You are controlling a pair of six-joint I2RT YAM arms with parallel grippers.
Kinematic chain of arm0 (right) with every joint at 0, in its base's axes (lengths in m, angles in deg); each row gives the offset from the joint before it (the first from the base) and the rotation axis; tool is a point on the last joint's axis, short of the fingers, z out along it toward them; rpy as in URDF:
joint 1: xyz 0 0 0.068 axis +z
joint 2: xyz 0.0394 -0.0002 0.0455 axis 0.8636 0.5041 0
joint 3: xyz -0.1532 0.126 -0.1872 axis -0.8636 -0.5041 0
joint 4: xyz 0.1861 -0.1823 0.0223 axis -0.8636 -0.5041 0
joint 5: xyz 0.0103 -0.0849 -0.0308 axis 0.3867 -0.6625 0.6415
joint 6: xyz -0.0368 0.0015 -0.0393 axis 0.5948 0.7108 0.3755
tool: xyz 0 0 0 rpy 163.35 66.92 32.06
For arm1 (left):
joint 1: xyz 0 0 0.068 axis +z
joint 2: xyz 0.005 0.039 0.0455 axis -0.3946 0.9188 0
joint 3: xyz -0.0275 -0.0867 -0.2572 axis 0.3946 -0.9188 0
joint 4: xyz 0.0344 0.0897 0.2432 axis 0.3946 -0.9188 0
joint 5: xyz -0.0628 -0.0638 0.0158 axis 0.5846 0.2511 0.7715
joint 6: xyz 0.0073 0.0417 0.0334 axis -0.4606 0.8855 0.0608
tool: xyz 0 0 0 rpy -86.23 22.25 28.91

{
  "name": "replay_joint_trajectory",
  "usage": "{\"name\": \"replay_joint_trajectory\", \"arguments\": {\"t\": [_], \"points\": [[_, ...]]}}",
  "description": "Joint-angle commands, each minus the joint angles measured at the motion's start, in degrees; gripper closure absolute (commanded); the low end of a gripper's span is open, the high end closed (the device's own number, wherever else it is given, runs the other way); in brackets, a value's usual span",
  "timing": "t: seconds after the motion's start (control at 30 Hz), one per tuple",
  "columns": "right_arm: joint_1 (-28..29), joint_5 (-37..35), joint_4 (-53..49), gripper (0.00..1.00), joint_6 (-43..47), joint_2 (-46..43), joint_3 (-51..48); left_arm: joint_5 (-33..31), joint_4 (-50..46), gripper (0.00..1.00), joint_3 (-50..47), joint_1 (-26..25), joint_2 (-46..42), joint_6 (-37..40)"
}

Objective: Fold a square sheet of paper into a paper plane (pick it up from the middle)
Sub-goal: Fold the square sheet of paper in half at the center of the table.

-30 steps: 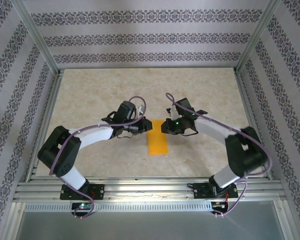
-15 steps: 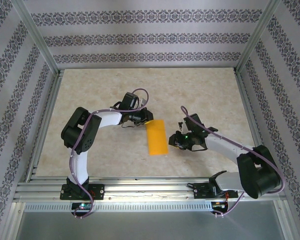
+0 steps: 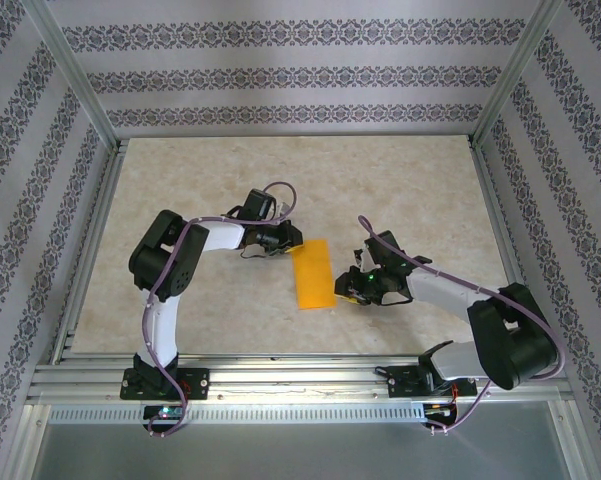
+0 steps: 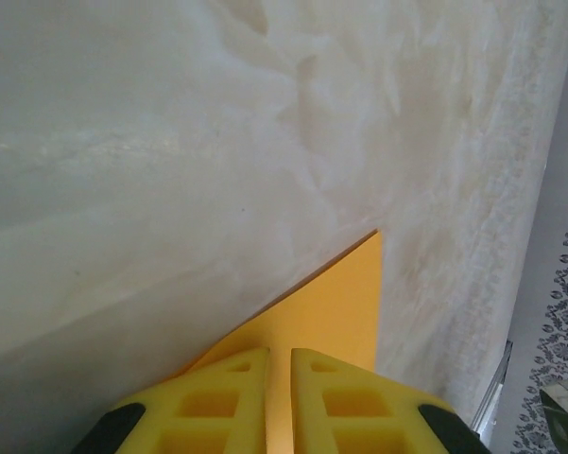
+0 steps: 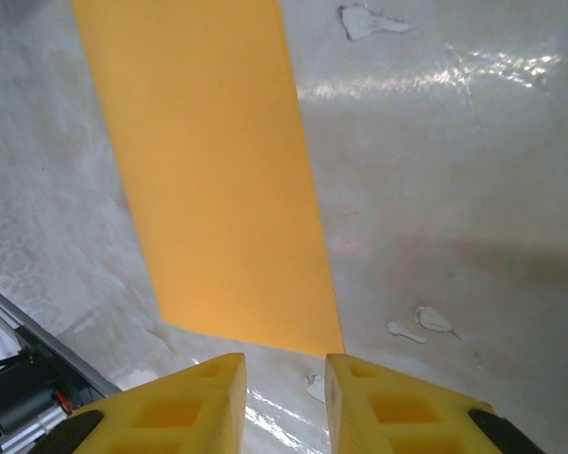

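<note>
We see a thin, bright orange sheet of paper [image 3: 313, 275] [image 4: 340, 303] [image 5: 208, 170], folded into a long narrow rectangle, lying on the pale marbled table [image 3: 180, 180]. The left tool [image 3: 292, 240] [image 4: 280, 355] sits over the sheet's far left corner. Its yellow fingers [image 4: 217, 397] are nearly clenched, with a thin slit between them, and we cannot tell whether they pinch the paper. The right tool [image 3: 348, 290] [image 5: 285, 364] hangs just beside the sheet's near right corner. It is released, its yellow fingers [image 5: 189, 407] apart with bare table between them and nothing gripped.
</note>
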Motion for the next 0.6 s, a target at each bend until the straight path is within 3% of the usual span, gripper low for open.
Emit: {"name": "replay_joint_trajectory", "arguments": {"t": [0.0, 0.23, 0.57], "points": [[0.5, 1.7, -0.7, 0.7, 1.1, 0.8, -0.6, -1.5, -0.8, 0.87, -2.6, 0.8, 1.9, 2.0], [0.5, 3.4, 1.4, 0.62, -0.8, 3.0, -0.3, -0.9, 0.5, 0.87, -4.1, 1.4, 1.2, 1.6], [1.3, 5.5, 4.2, 0.61, -3.3, 5.2, -1.4, -1.0, 1.9, 0.87, -5.4, 1.5, 1.2, 0.1]]}}
